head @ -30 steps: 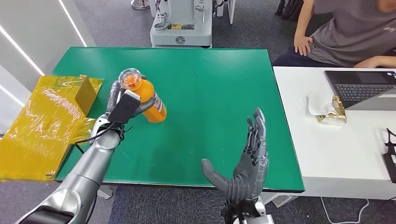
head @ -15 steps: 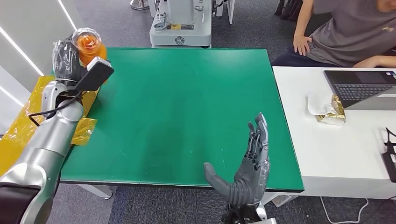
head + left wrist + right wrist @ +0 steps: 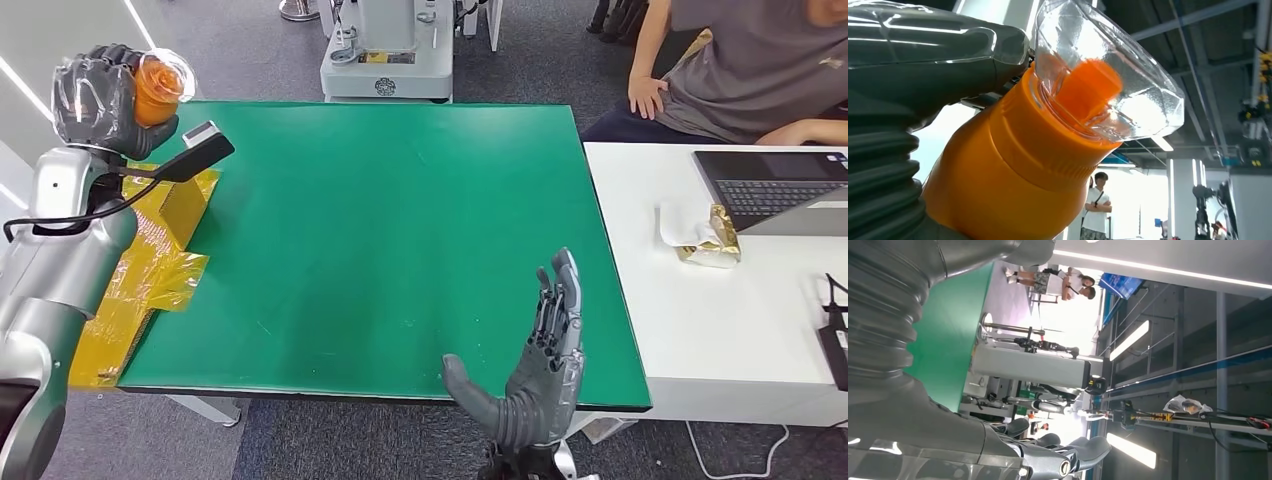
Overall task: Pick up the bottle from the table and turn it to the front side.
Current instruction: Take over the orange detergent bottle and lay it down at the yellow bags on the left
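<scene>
Nearest the camera, the right hand (image 3: 535,385) stands at the near edge of the green table (image 3: 400,250), fingers (image 3: 560,300) straight and spread, pointing up and away, thumb out to the left, grasping nothing. Ahead of those fingertips the green surface lies bare. To the right of them, past the table's edge, one white table (image 3: 720,330) carries one crumpled gold-and-white wrapper (image 3: 705,238) and, further back, one open laptop (image 3: 775,190); a dark object sits at its right edge, too cut off to identify.

Further off on the left, the left hand (image 3: 100,95) is raised above the table's far left corner, fingers clenched around the one orange bottle (image 3: 158,85). The bottle is clear of the table, well apart from the right hand. In the left wrist view the bottle (image 3: 1018,165) is tilted, its orange neck capped by a clear faceted cover (image 3: 1108,85), the grey thumb (image 3: 933,55) pressed along its side. Below those fingers, yellow plastic wrapping (image 3: 130,290) spreads beside the table's left edge, with one small yellow box (image 3: 185,205) on it.

Farthest back, one grey machine base (image 3: 390,55) stands beyond the table, and one person (image 3: 740,65) in a grey shirt sits behind the white table, a hand on the knee.
</scene>
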You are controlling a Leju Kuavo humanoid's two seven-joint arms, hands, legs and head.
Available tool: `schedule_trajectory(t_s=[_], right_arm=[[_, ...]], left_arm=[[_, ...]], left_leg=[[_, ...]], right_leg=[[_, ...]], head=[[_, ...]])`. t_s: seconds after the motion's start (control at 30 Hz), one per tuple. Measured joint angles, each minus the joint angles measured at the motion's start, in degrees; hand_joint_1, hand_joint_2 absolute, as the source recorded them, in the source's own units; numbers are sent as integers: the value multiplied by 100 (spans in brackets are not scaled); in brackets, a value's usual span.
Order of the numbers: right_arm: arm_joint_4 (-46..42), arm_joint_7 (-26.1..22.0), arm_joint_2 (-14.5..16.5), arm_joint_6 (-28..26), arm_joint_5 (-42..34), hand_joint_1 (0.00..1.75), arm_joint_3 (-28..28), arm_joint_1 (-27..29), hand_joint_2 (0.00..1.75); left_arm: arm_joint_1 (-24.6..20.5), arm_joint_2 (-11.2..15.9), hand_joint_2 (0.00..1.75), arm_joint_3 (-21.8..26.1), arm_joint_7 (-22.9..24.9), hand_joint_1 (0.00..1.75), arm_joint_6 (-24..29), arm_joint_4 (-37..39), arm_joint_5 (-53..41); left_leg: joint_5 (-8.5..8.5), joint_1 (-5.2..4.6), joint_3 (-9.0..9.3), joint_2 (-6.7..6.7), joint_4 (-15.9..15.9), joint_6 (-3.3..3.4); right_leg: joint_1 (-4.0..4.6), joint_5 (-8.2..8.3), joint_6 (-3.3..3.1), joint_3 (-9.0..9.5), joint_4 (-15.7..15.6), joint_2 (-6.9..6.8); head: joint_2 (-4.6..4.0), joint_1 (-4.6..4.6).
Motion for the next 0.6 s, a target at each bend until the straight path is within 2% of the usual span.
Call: schedule_trajectory(t_s=[0.2,0.47,0.6], right_arm=[[-51,0,-22,0,36,0,-1,60,175],[-63,0,-23,2,4,0,-1,87,175],[-85,0,-32,2,30,0,-1,110,175]], left_arm=[[170,-33,175,-195,115,175,206,358,-156],[549,-108,175,-221,124,175,261,886,-336],[712,-139,175,-247,350,175,263,1136,-589]], left_leg=[[-1,0,0,1,0,0],[-2,1,0,3,-1,-2],[-2,1,0,2,-1,-2]], right_leg=[[0,0,0,-1,-1,2],[0,-1,-1,-3,0,5],[0,-2,-2,-3,-1,4]], head=[[0,0],[0,1],[0,1]])
